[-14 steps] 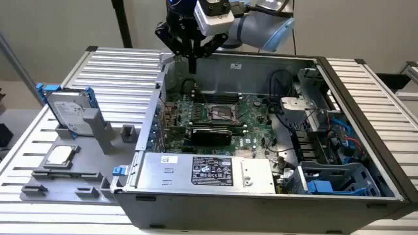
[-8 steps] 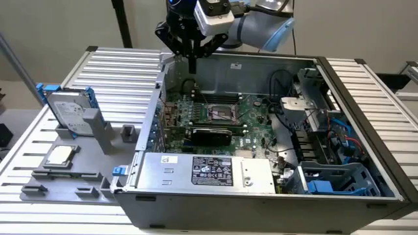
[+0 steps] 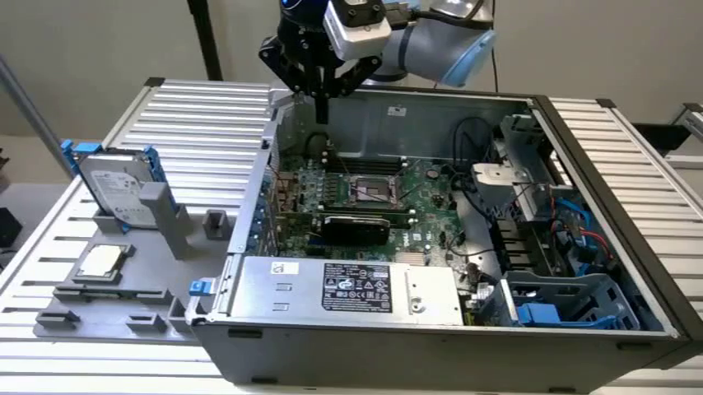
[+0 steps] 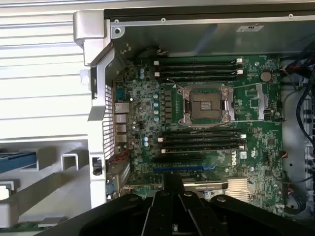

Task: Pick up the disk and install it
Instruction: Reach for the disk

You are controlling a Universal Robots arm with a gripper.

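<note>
The disk [image 3: 114,191], a silver-grey drive with a white label in a blue carrier, stands on edge in a grey holder [image 3: 165,222] at the exterior view's left, outside the computer case [image 3: 439,325]. My gripper [image 3: 323,111] hangs well away from the disk, over the case's back left corner. It points down, its fingers shut together with nothing between them. In the wrist view the gripper [image 4: 172,186] is over the motherboard [image 4: 206,123], near the empty CPU socket [image 4: 205,105].
A small square silver chip [image 3: 101,262] lies on the grey fixture in front of the disk. Inside the case are a power supply [image 3: 351,288], cables, and a blue drive cage [image 3: 571,300] at the front right. Ribbed metal table [image 3: 197,107] surrounds the case.
</note>
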